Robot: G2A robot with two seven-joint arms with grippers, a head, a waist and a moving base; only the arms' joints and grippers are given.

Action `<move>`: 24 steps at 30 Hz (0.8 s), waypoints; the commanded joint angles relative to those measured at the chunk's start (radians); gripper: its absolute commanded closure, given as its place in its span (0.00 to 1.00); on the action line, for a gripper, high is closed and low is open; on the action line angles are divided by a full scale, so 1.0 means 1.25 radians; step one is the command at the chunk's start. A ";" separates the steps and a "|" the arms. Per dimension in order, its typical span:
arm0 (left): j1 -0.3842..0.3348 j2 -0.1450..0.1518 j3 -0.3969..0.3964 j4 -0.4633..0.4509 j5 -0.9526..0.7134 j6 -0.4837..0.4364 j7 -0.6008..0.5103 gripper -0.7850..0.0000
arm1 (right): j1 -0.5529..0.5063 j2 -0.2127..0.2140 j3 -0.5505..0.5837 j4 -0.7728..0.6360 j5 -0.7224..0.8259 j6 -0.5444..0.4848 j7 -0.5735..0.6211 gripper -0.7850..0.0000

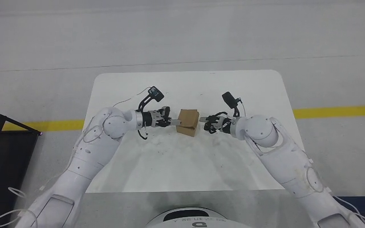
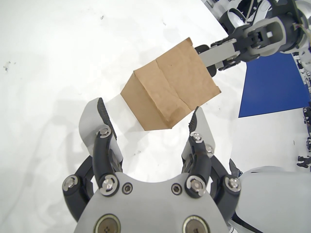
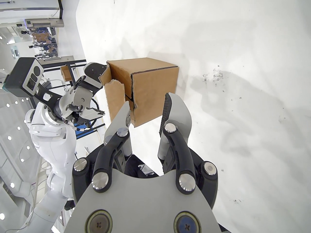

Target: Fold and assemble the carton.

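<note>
Sitting on the white worktop (image 1: pixel 239 165) between the two arms, the carton (image 2: pixel 170 86) is a small brown box, squared up. Its longer run seems to lie across the line from one tool to the other. One end of the carton is ragged and open, with loose torn flaps (image 3: pixel 114 100) showing in the right wrist view.

The right tool (image 3: pixel 147 101) is the nearer one. Its fingers (image 3: pixel 170 112) stand at a narrow gap at the lower corner of that torn end, close against the carton, though I cannot tell whether they pinch any cardboard. On the opposite side of the carton, the left tool (image 2: pixel 148 109) is spread wide and holds nothing. It points at a closed face, with one fingertip (image 2: pixel 195 117) just beside a corner.

By my judgement the coming move turns on the flaps. The right tool is placed to press them in, while the left could brace the carton from the other side.

Around the carton the worktop is scuffed with dark specks. Beyond it lie grey floor (image 1: pixel 171 34) and a yellow line (image 1: pixel 331 111).
</note>
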 commanded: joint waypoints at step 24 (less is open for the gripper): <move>-0.015 -0.011 0.037 0.020 -0.003 0.025 0.059 0.35 | 0.002 -0.005 -0.006 0.000 -0.009 0.036 -0.019 0.60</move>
